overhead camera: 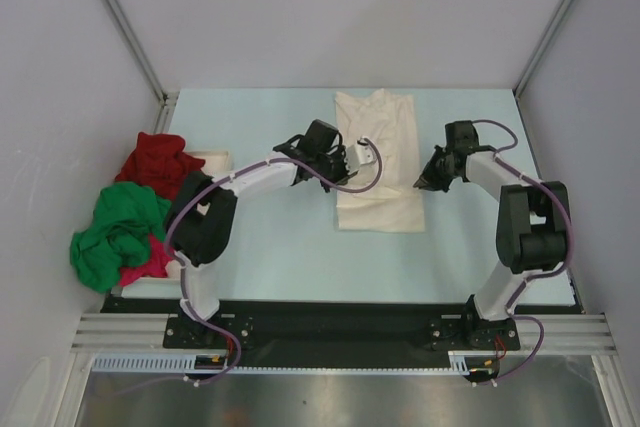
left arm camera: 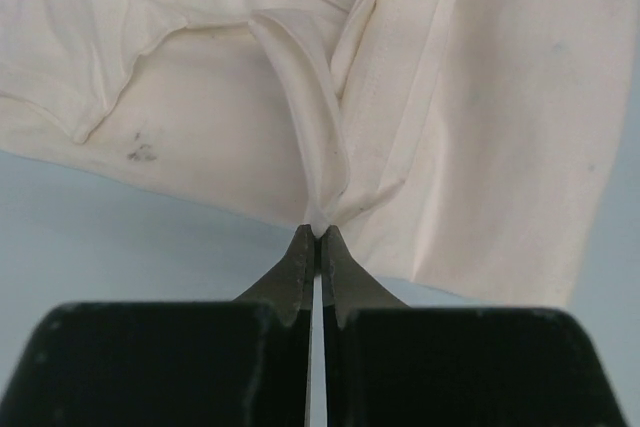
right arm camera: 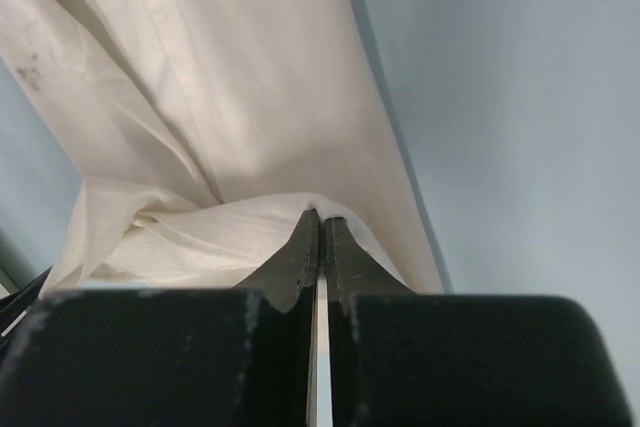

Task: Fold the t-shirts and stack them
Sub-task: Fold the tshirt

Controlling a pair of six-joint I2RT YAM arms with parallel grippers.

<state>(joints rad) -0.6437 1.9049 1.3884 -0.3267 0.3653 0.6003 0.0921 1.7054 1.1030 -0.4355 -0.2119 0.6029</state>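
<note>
A cream-white t-shirt [overhead camera: 378, 162] lies folded into a long strip on the pale blue table, collar end toward the back. My left gripper [overhead camera: 347, 160] is shut on its left edge; the left wrist view shows a pinched ridge of cloth [left arm camera: 318, 147] rising from the closed fingertips. At the strip's right edge my right gripper [overhead camera: 424, 182] is shut on the cloth, with cream fabric [right arm camera: 200, 237] bunched at its tips. A dark red t-shirt [overhead camera: 155, 162], a bright green t-shirt [overhead camera: 118, 232] and a magenta-pink t-shirt [overhead camera: 150, 262] lie crumpled in a heap at the left.
A flat white tray [overhead camera: 213, 159] sits under and beside the heap at the left. Grey walls close the table at the back and both sides. Bare table lies in front of the cream shirt, between the arm bases.
</note>
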